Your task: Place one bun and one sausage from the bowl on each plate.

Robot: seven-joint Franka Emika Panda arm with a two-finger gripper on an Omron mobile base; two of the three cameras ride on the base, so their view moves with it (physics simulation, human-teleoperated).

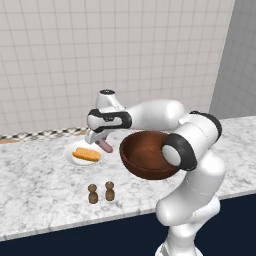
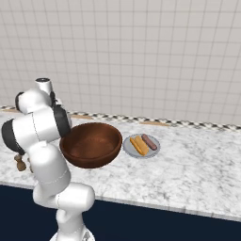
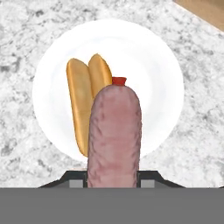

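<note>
Leftmost on the marbled surface (image 1: 40, 175), in the left base view, lies a white plate (image 1: 70, 155) with a golden bun (image 1: 86, 154) resting on it. Just in front of that plate stand two small brown shakers (image 1: 101, 193), side by side and upright. Above the plate's right edge hangs the tool (image 1: 102, 145), closed narrowly on a pinkish sausage (image 1: 105, 146) that points down and to the right from between its fingers. In the hand view the sausage (image 3: 114, 135) stands up from between the fingers and hangs over the plate (image 3: 151, 65), with the split bun (image 3: 85, 100) lying just behind it, on the plate's left half. Right of the tool sits the large dark reddish-brown bowl (image 1: 145, 155), partly hidden by the arm's elbow; its inside looks bare where it can be seen. From the right base view the bowl (image 2: 91, 143) sits beside a second plate (image 2: 129, 149), which carries a bun (image 2: 138, 145) and a sausage (image 2: 149, 141) lying side by side. A tiled wall (image 2: 141, 56) rises behind the surface.
</note>
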